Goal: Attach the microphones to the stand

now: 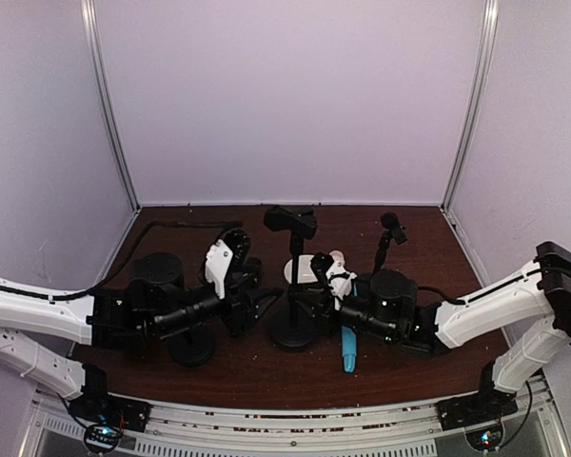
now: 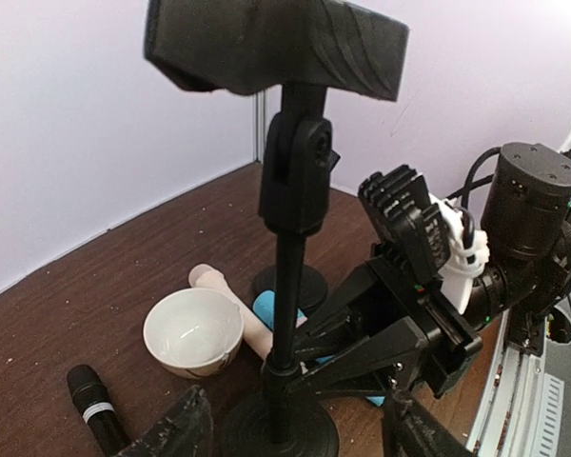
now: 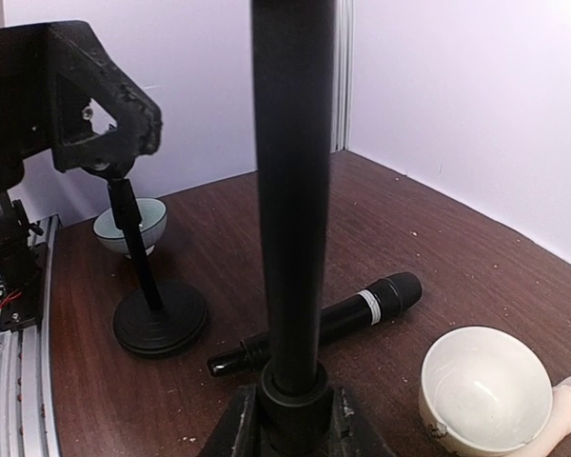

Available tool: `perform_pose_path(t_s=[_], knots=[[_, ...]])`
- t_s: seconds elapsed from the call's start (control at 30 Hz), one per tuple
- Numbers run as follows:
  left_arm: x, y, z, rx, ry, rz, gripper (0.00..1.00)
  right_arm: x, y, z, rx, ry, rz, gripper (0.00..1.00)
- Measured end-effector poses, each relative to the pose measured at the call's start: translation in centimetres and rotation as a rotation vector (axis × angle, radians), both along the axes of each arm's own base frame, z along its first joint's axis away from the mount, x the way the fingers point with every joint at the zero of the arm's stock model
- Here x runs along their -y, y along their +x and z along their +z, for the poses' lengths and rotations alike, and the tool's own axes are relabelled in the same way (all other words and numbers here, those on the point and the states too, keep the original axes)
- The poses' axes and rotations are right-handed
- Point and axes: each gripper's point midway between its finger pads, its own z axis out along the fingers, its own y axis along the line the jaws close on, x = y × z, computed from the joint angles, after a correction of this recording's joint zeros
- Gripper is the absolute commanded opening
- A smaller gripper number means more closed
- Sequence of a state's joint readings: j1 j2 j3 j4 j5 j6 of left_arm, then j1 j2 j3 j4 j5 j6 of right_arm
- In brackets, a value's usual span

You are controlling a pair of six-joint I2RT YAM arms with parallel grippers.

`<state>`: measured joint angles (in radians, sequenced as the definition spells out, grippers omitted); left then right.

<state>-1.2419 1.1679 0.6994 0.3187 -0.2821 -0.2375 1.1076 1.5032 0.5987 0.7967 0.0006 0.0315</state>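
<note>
right gripper [image 3: 287,424] clamped on the stand [image 3: 290,190], left gripper [image 2: 295,436] gaping and empty, black microphone [image 2: 95,411] lying flat just beside it, nearer the left arm.

You will find the blue microphone [image 2: 265,307] partly hidden behind the right gripper, and the black microphone [image 2: 95,414] cut off at the left wrist view's bottom edge

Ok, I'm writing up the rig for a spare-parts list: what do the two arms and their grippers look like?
The left arm and right arm match: white shell links between black cylindrical joints, with black cables running along them. The left gripper and right gripper are black, with two angular, tapering fingers each.
</note>
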Motion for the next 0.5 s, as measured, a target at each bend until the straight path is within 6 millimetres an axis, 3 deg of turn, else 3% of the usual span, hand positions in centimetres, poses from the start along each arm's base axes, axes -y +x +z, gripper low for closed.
perform_pose_path(t_s=[0.37,0.5], knots=[[-3.4,-0.3,-1.7,-0.026,0.053,0.052,0.63,-0.8,0.9,-3.9,-0.006,-0.009,-0.008,0.00],[-4.5,-0.4,-2.1,-0.033,0.056,0.071,0.63,-1.0,0.9,-4.2,-0.006,-0.005,-0.006,0.14]])
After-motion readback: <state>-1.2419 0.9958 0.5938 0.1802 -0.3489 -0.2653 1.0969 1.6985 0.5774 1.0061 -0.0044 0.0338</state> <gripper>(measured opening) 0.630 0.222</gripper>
